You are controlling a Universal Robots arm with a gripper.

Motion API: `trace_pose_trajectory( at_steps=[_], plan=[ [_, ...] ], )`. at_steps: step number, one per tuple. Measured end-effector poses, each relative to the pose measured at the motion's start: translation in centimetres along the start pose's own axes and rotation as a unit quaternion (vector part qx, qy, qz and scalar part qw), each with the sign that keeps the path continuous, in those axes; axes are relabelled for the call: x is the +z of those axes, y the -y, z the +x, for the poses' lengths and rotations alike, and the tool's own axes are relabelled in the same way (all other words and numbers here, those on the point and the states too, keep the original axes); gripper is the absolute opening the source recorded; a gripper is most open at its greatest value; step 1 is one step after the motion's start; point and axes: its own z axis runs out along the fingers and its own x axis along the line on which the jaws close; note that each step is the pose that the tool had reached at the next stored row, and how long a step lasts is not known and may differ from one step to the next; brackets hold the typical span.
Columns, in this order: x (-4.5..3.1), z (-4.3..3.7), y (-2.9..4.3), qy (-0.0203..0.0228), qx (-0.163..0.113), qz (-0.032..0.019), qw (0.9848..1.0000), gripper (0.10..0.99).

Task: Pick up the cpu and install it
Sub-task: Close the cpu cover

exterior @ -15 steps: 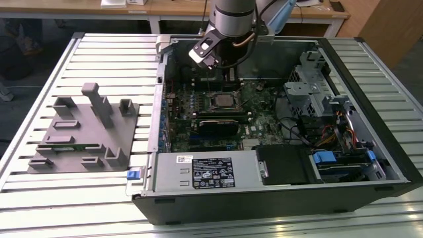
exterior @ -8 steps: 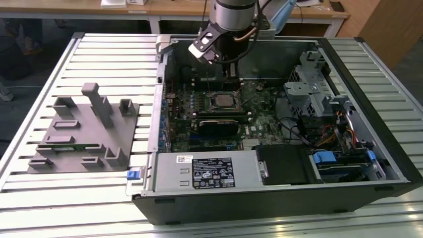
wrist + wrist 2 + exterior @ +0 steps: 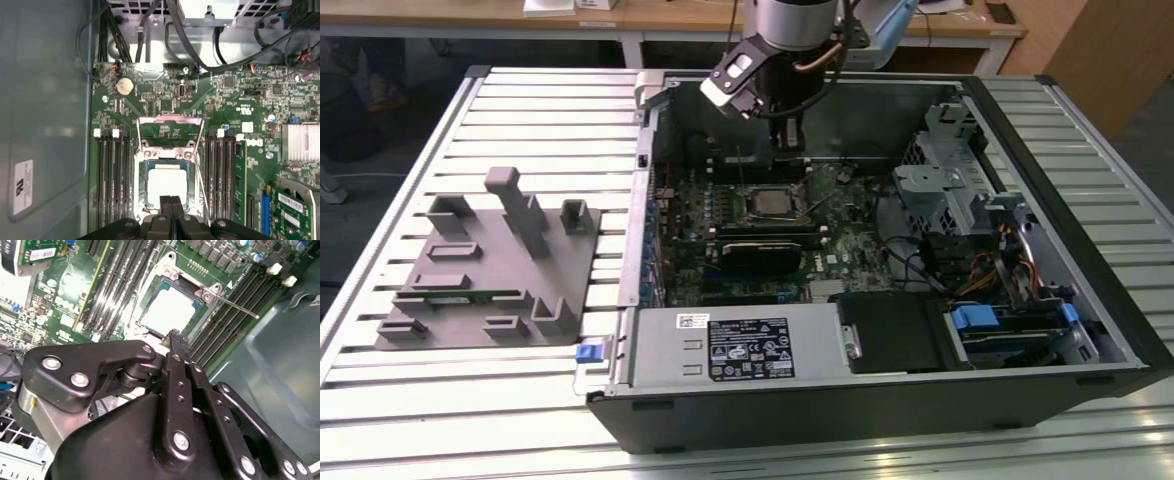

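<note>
The cpu [image 3: 774, 203], a pale silver square chip, lies flat in the motherboard socket inside the open computer case; it shows in both wrist views [image 3: 167, 310] [image 3: 166, 185]. The socket's metal load plate [image 3: 170, 125] is flipped open beside it, and its thin lever rod [image 3: 235, 307] sticks out sideways. My gripper [image 3: 787, 140] hangs above the board at the socket's far side. Its two black fingers are pressed together [image 3: 171, 206] [image 3: 175, 340] with nothing between them, their tips over the chip's edge. I cannot tell whether they touch the chip.
A grey holder tray [image 3: 494, 270] with upright blocks stands on the slatted table at the exterior view's left. The case walls [image 3: 646, 180] ring the board. A power supply [image 3: 734, 345], a drive cage [image 3: 961, 190], cables and memory slots [image 3: 112, 185] crowd the socket.
</note>
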Motion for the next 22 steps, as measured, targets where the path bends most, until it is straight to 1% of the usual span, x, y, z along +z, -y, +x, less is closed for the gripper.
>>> trace_pose_trajectory(
  at_steps=[4, 6, 10, 13, 15, 20, 22],
  plan=[
    [0.00, -0.57, 0.00, 0.0000, 0.000, 0.0000, 1.0000, 0.106],
    [0.01, -0.59, -0.04, 0.0000, 0.000, 0.0000, 1.0000, 0.106],
    [0.04, -0.59, -0.79, 0.0000, 0.000, 0.0001, 1.0000, 0.106],
    [0.02, -0.59, -0.94, 0.0001, 0.000, 0.0001, 1.0000, 0.106],
    [-0.22, -0.58, -0.96, 0.0001, 0.000, 0.0001, 1.0000, 0.106],
    [-1.31, -0.58, -0.99, 0.0000, 0.000, 0.0001, 1.0000, 0.106],
    [-1.50, -0.58, -1.00, 0.0001, 0.000, 0.0001, 1.0000, 0.106]
  ],
)
